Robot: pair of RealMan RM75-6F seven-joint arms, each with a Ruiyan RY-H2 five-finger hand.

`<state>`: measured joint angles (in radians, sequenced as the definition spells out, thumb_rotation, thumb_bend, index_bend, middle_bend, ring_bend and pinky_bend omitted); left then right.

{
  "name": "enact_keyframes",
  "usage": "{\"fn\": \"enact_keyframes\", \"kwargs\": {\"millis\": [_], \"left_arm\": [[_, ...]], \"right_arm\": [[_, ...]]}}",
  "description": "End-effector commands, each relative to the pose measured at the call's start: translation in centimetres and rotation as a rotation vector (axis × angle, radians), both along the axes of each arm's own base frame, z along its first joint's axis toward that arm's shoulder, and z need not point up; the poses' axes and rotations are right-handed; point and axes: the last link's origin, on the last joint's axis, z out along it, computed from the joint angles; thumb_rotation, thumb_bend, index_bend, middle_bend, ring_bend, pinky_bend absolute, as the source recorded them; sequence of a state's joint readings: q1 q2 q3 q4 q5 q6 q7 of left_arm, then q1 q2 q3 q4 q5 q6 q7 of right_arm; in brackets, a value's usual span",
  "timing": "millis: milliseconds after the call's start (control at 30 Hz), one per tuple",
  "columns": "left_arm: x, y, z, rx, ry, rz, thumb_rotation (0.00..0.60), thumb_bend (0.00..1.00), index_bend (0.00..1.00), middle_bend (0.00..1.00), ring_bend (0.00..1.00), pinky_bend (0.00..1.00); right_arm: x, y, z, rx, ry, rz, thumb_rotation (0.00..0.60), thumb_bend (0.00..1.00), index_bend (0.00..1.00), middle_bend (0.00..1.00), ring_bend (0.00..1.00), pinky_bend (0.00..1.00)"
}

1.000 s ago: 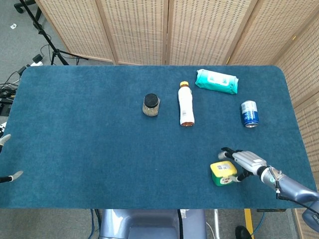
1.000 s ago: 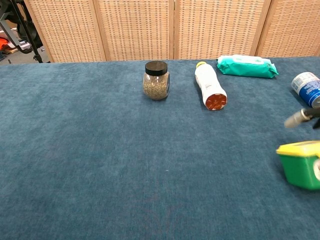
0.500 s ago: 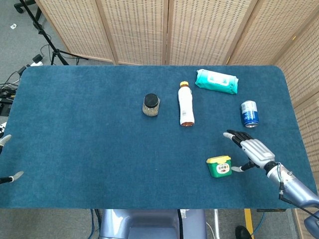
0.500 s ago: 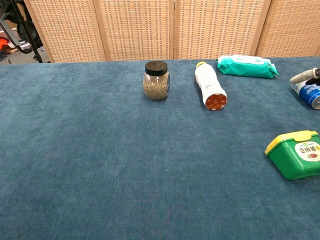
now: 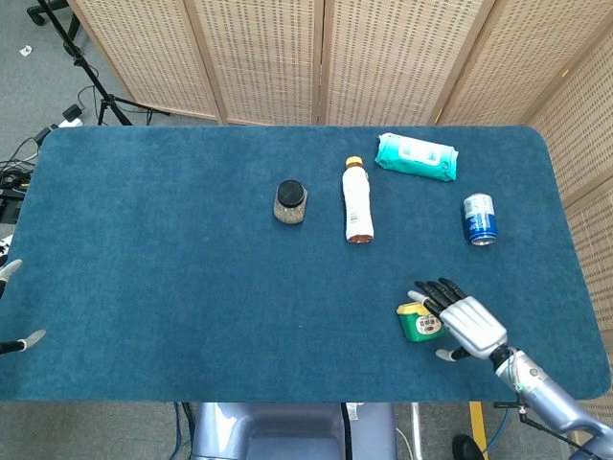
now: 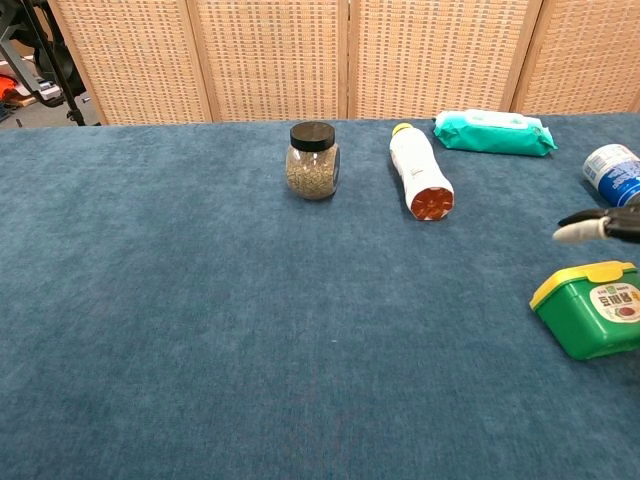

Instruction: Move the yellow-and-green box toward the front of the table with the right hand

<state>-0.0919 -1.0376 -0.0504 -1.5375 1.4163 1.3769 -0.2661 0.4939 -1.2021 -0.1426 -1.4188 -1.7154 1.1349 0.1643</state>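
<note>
The yellow-and-green box [image 5: 418, 323] lies on its side near the table's front right, with its yellow lid facing the back and its label [image 6: 620, 303] facing up. My right hand [image 5: 464, 323] hovers at the box's right side with its fingers spread, and their tips [image 5: 428, 291] overlap the lid's far right corner in the head view. In the chest view one fingertip [image 6: 578, 232] floats above the box without touching it. Only two fingertips of my left hand [image 5: 19, 341] show at the far left edge, spread apart and holding nothing.
A blue can [image 5: 479, 218] lies on its side behind the box. A teal wipes pack [image 5: 417, 157] lies at the back. A white bottle [image 5: 357, 199] lies on its side at mid table, with a black-lidded jar [image 5: 290, 201] to its left. The front table edge runs just beyond the box.
A second ago my right hand held the box tilted. It let go and the box settled on its side. The hand then drew back and has now moved forward over the box's right side.
</note>
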Motion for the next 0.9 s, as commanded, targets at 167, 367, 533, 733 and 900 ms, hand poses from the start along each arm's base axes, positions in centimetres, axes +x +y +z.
{"fn": "enact_keyframes", "kwargs": {"millis": [167, 367, 533, 733, 900], "left_arm": [[-0.1, 0.1, 0.1, 0.000, -0.002, 0.003, 0.600, 0.00, 0.00, 0.00, 0.00, 0.00], [-0.2, 0.1, 0.3, 0.006, -0.007, 0.006, 0.600, 0.00, 0.00, 0.00, 0.00, 0.00], [-0.2, 0.2, 0.1, -0.001, -0.004, 0.004, 0.600, 0.00, 0.00, 0.00, 0.00, 0.00], [-0.1, 0.2, 0.1, -0.001, -0.003, 0.004, 0.600, 0.00, 0.00, 0.00, 0.00, 0.00], [-0.1, 0.1, 0.1, 0.001, -0.003, 0.004, 0.600, 0.00, 0.00, 0.00, 0.00, 0.00]], "right_arm": [[0.1, -0.1, -1.6, -0.005, 0.013, 0.020, 0.600, 0.00, 0.02, 0.00, 0.00, 0.01], [0.3, -1.1, -2.4, -0.058, 0.005, 0.047, 0.600, 0.00, 0.05, 0.03, 0.00, 0.03], [-0.1, -1.8, -2.9, -0.099, -0.008, 0.055, 0.600, 0.12, 0.26, 0.30, 0.23, 0.23], [-0.5, -1.9, -3.1, -0.106, -0.037, 0.055, 0.600, 0.44, 0.40, 0.42, 0.34, 0.25], [-0.2, -1.8, -3.0, -0.092, -0.058, 0.062, 0.600, 0.55, 0.41, 0.43, 0.34, 0.27]]}}
